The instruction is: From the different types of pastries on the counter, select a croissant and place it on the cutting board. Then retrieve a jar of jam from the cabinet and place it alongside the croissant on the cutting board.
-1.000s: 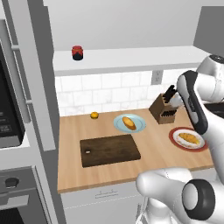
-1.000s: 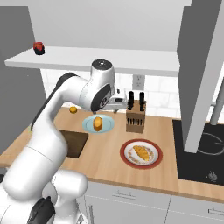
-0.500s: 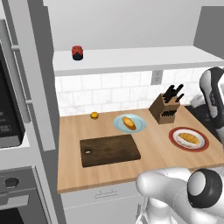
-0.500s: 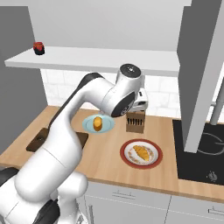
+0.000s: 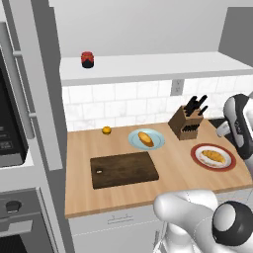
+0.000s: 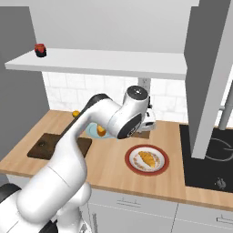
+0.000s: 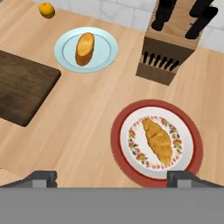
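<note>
The croissant (image 7: pixel 158 141) lies untouched on a red-rimmed plate (image 7: pixel 120 119) at the right end of the counter (image 5: pixel 173 173), well apart from the cutting board (image 5: pixel 123 169), which carries nothing. So neither step of the task is done: the pastry has yet to be lifted and carried over to the board, and the jar of jam (image 5: pixel 88 59) stands on the long white shelf of the cabinet (image 5: pixel 148 66), above the left part of the counter. The other pastry, a plump bun (image 7: pixel 84 46), sits on a pale blue plate (image 7: pixel 106 59) between the board and the knife block (image 7: pixel 168 57).

The gripper (image 7: pixel 116 177) hangs over the red-rimmed plate, its fingers spread wide with nothing between them, only their dark tips showing. In the right base view the arm's own links cover the gripper, most of the blue plate and the knife block. The small orange fruit (image 7: pixel 46 9) sits near the wall, and the hand view crops the board to its right end.
</note>
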Available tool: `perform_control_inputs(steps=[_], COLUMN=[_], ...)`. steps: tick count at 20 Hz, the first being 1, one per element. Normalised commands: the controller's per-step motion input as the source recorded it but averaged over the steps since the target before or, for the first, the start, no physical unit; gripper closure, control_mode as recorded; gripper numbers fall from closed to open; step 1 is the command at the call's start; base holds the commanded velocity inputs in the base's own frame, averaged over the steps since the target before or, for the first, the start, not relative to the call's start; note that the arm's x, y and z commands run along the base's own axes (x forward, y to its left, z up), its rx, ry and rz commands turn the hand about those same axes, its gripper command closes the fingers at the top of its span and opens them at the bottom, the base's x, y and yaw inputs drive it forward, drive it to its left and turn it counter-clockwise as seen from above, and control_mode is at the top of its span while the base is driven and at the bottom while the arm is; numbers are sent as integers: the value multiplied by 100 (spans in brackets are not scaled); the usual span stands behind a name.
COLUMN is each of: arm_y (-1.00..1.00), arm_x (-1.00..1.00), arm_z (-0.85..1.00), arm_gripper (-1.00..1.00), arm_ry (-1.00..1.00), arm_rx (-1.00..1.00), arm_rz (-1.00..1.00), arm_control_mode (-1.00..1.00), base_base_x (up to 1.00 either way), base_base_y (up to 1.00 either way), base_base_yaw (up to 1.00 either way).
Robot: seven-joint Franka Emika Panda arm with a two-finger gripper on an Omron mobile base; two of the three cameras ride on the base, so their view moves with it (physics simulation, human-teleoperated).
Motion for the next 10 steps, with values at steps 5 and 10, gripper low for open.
perform_control_inputs(steps=[5,10], arm_y=[0,-6], arm_x=[0,24], arm_z=[-5,-38], arm_gripper=[-100,-100], arm_ry=[0,0], arm_rx=[0,0], arm_rz=[0,-1], arm_control_mode=[-100,-100], base_base_x=[0,0], base_base_y=[0,0], base_base_yaw=[0,0])
